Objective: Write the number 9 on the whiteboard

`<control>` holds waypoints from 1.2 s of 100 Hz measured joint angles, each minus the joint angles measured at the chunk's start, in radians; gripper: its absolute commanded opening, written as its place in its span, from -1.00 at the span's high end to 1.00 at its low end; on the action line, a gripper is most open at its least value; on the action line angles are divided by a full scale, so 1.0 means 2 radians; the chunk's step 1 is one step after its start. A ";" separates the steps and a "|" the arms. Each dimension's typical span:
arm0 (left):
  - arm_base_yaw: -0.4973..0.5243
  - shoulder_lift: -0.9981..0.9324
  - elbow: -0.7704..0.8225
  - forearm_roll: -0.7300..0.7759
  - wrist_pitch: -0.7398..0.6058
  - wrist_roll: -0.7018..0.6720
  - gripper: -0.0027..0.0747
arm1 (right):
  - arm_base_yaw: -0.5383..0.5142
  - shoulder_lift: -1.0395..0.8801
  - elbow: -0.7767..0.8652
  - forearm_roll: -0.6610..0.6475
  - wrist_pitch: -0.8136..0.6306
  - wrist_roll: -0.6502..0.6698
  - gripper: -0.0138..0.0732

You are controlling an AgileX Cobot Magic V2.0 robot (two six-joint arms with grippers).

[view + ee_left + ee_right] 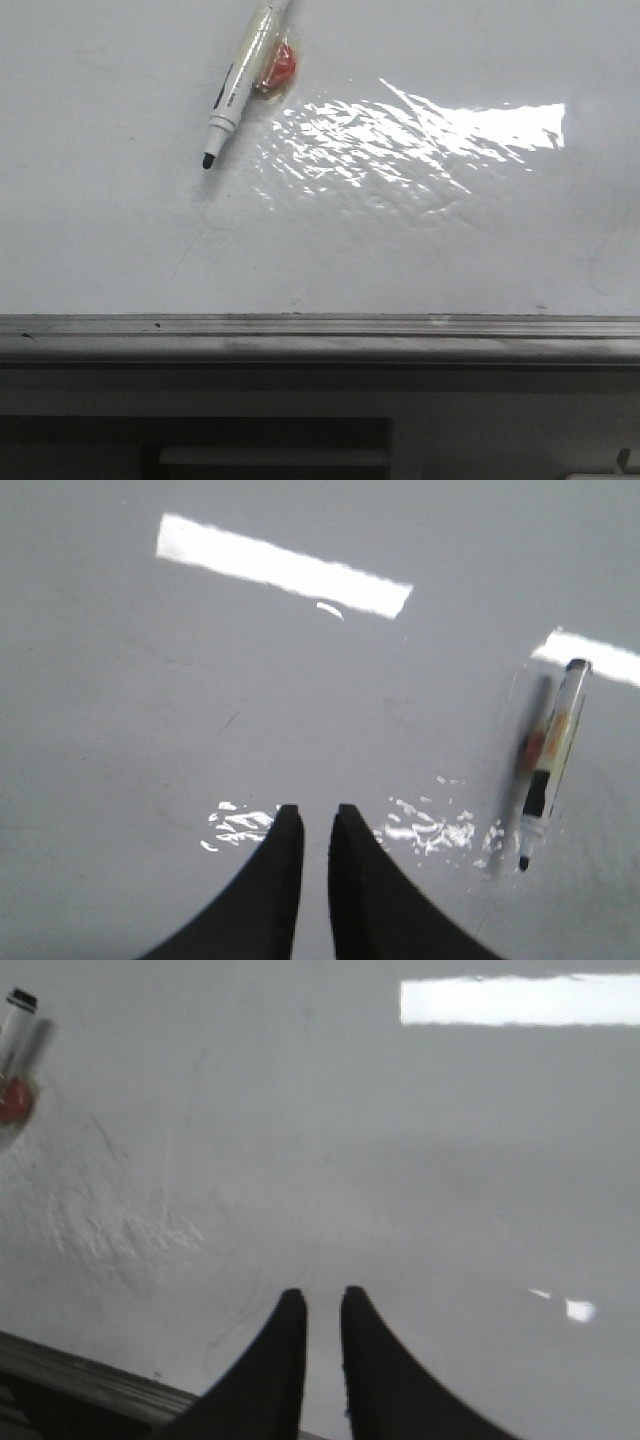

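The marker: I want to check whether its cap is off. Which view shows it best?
The front view: the marker lies sharp on the whiteboard, dark tip bare. The left wrist view shows it blurred; the right wrist view catches only one end.

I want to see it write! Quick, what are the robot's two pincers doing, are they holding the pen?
Left pincer: nearly closed, holding nothing; the marker lies apart on the whiteboard.
Right pincer: nearly closed, holding nothing.

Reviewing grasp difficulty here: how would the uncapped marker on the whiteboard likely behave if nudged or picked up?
The marker looks like a stiff, slim, round barrel, so probably light and apt to roll or slide on the glossy whiteboard. Its exposed tip could smear if dragged.
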State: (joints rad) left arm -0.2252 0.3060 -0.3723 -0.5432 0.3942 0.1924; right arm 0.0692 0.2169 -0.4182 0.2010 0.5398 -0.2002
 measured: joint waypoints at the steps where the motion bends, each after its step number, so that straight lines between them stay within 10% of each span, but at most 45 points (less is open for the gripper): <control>1: 0.000 0.012 -0.004 0.002 0.004 0.002 0.33 | 0.000 0.003 -0.003 -0.002 0.006 0.000 0.02; 11: 0.000 0.097 -0.056 0.003 0.060 0.042 -0.05 | 0.000 0.040 -0.038 -0.009 0.027 -0.001 -0.35; 34: -0.043 0.261 -0.131 -0.109 0.111 0.183 -0.07 | 0.000 0.074 -0.060 -0.011 0.037 -0.002 -0.38; 68: -0.210 0.394 -0.169 -0.145 -0.062 0.210 -0.07 | 0.000 0.074 -0.060 -0.011 0.037 -0.002 -0.38; 98: -0.253 0.451 -0.172 -0.151 -0.128 0.211 -0.07 | 0.000 0.074 -0.060 -0.011 0.037 -0.004 -0.38; 120: -0.259 0.474 -0.180 -0.157 -0.139 0.212 0.45 | 0.000 0.074 -0.060 -0.008 0.035 -0.006 -0.38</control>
State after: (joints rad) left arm -0.7426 1.2533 -0.7318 -0.8566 0.1153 0.6165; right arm 0.0692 0.3642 -0.5380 0.1848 0.6097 -0.2118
